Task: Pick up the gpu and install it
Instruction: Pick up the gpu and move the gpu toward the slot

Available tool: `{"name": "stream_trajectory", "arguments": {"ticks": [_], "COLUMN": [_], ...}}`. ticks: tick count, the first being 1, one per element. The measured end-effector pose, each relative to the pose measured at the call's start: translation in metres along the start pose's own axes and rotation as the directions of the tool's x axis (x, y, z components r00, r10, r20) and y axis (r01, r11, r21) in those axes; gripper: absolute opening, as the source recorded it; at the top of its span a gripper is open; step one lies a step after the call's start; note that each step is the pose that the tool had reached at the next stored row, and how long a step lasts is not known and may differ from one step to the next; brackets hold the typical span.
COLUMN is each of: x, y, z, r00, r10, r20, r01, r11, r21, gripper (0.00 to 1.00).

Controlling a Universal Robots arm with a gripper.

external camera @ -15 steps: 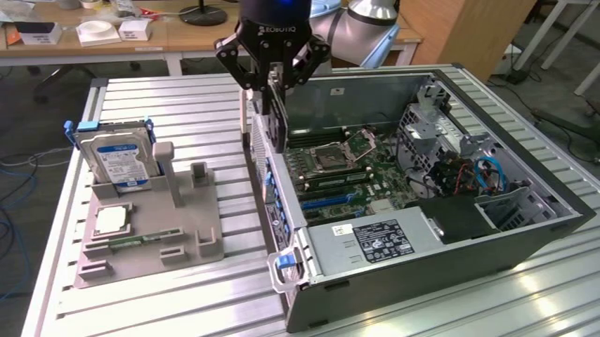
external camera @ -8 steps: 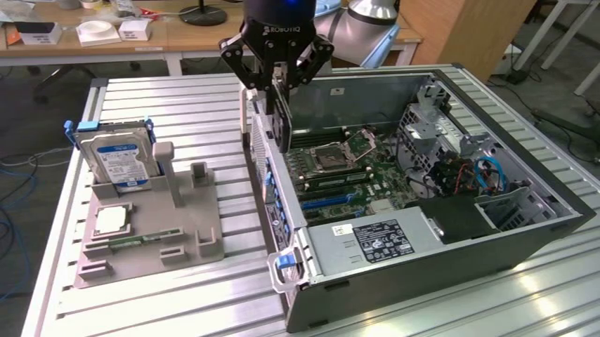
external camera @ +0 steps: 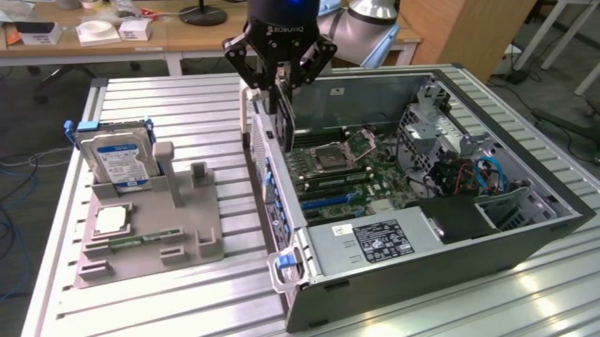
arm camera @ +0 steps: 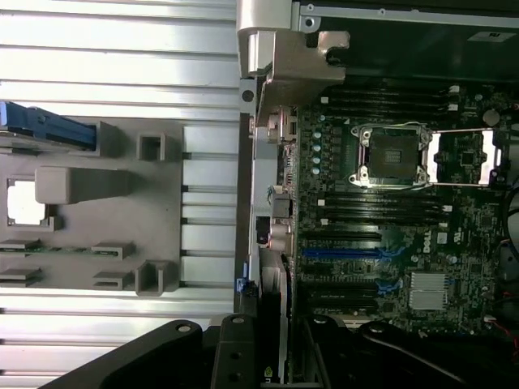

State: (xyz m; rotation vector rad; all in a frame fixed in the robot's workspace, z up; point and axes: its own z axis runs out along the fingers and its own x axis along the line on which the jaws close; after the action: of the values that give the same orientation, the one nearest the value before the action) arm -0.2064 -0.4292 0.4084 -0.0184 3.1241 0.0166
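Pinching the gpu (external camera: 284, 116) between my fingers (external camera: 302, 70), I must keep it upright and turn and move it into line over the blue slot (external camera: 328, 200).

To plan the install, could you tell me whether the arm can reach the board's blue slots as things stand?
Probably yes: the case lies open, nothing covers the blue slots, and the pincer holds the graphics card above the case.
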Motion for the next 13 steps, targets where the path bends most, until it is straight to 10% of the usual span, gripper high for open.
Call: {"name": "stream_trajectory", "arguments": {"ticks": [13], "x": [-0.012], "y": [-0.0002], "z": [0.0002], "r00": [1.0], "r10": [0.0], "r20": [0.0001], "r01": [0.0], "r11": [1.0], "r21": [0.0], "gripper": [0.27]}}
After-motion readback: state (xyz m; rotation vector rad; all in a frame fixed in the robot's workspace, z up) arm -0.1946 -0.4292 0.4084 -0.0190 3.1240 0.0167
